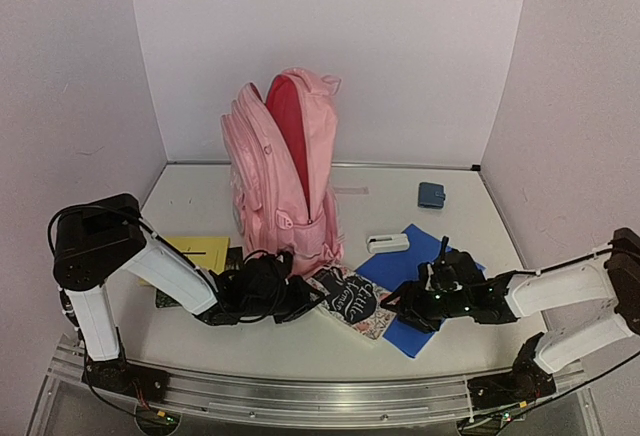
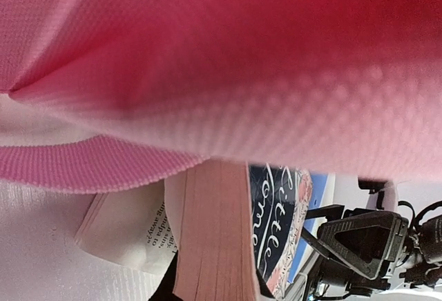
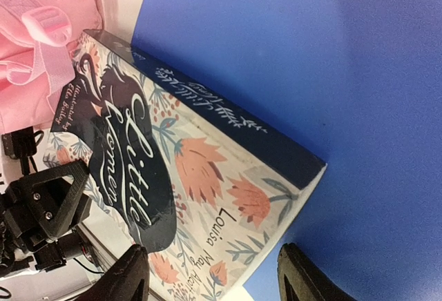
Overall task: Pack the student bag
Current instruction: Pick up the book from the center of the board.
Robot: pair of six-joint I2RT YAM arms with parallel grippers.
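Bag: the large light-pink fabric backpack [image 1: 285, 171] is standing upright mid-way across the white table [image 1: 200, 206], its main compartment gaping at the top and showing red lining.
Book: a floral-covered paperback [image 1: 352, 303] with a dark title panel is lying flat just in front of the bag, its right end resting on a blue sheet [image 1: 412, 256].
Left side: the left gripper [image 1: 303, 296] is sitting low at the book's page edge under the bag's fabric; it is pinching the pages.
Right side: the right gripper [image 3: 214, 280] is hovering at the book's right end, fingers spread wide, gripping nothing.
Step, as I judge it: taking up the book for the bag.
Doing it well: be clamping across the book's whole thickness so pages are not fanning, be lifting clear of the pink webbing strap [image 2: 76, 166] before rising, and be aiming for the open top.
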